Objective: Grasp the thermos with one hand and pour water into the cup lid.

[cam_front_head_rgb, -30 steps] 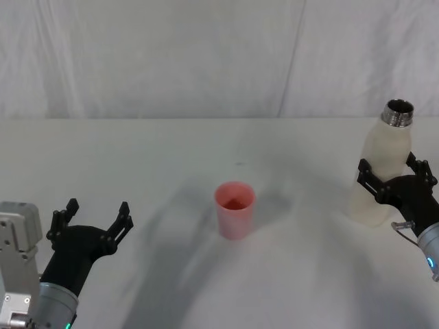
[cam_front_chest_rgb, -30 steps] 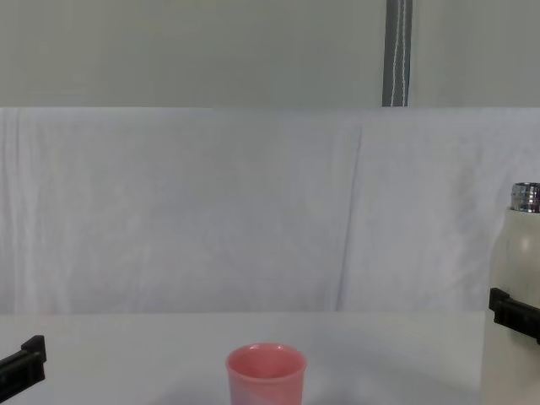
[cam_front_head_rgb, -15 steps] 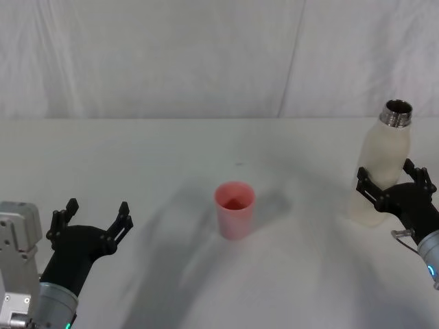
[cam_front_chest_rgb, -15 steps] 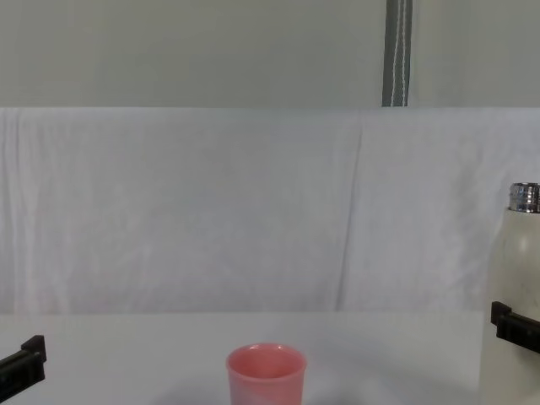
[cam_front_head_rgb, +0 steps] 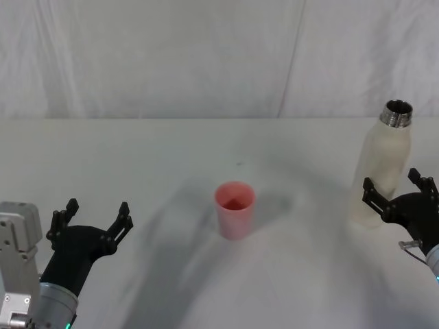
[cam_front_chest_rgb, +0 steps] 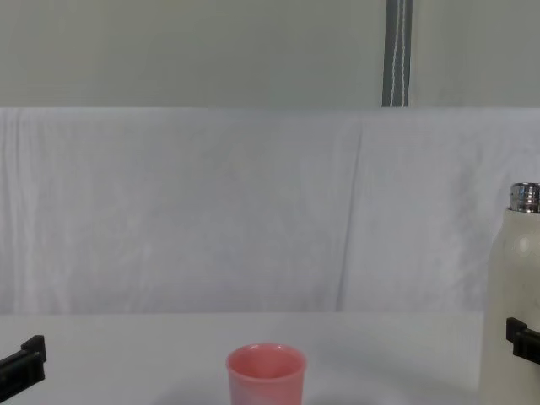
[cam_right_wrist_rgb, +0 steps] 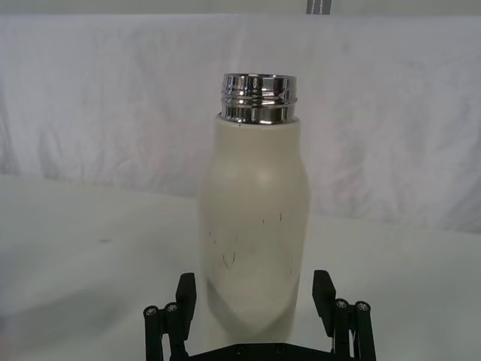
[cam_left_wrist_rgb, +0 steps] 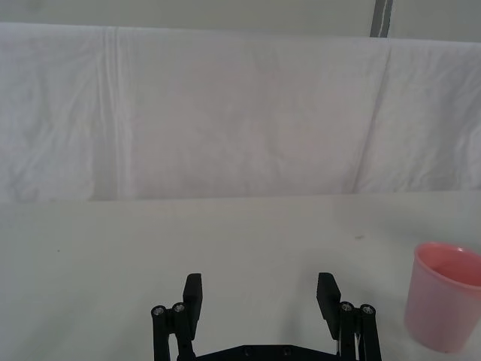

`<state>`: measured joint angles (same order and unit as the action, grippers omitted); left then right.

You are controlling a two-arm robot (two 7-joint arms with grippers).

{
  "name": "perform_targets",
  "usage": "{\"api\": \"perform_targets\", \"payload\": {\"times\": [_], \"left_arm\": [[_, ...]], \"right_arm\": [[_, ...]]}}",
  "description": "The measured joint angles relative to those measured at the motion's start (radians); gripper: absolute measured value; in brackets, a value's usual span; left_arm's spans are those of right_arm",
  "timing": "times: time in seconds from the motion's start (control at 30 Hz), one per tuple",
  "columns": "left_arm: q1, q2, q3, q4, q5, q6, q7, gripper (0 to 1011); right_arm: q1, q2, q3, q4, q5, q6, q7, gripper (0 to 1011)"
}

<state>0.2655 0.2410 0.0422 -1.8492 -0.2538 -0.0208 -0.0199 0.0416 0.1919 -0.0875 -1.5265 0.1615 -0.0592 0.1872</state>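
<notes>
Right gripper [cam_front_head_rgb: 400, 190] has slid back off the thermos [cam_front_head_rgb: 381, 164] compared with a second ago. Back then its fingers were spread open at the bottle's mid body; now the tips sit down near the base and toward the robot, spread wide with nothing between them. The thermos itself hasn't budged: upright on the white table [cam_front_head_rgb: 137, 157], cap off, silver threaded neck showing. The cup lid [cam_front_head_rgb: 235, 209] is in the same spot too, well off to the left of the thermos and a bit nearer the robot. The left gripper [cam_front_head_rgb: 92, 218] hasn't moved either, parked far left of the thermos, past the cup lid, fingers spread apart and empty.

Hard-to-see stuff: in the chest view the thermos [cam_front_chest_rgb: 515, 295] is cut off at the right edge, and only a black bit of the right gripper pokes in next to it. Can't tell how much water is in the cup lid; the inside just looks darker pink at the bottom.

From the right wrist view, the thermos [cam_right_wrist_rgb: 255, 226] stands centred in line with the gap between the two open fingers [cam_right_wrist_rgb: 186, 295], just beyond the tips, and I can't see any contact on either side.
</notes>
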Motion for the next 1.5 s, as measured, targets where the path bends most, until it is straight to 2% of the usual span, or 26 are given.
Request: {"api": "perform_targets", "payload": {"times": [0.67, 1.07, 1.5], "left_arm": [[0.000, 0.000, 0.000, 0.000, 0.000, 0.000, 0.000, 1001], [0.000, 0.000, 0.000, 0.000, 0.000, 0.000, 0.000, 1001], [0.000, 0.000, 0.000, 0.000, 0.000, 0.000, 0.000, 1001]], "right_arm": [[-0.117, 0.037, -0.007, -0.094, 0.018, 0.030, 0.029, 1001], [-0.141, 0.069, -0.045, -0.122, 0.013, 0.041, 0.061, 1001], [-0.141, 0.069, -0.079, -0.113, 0.009, 0.010, 0.067, 1001]]}}
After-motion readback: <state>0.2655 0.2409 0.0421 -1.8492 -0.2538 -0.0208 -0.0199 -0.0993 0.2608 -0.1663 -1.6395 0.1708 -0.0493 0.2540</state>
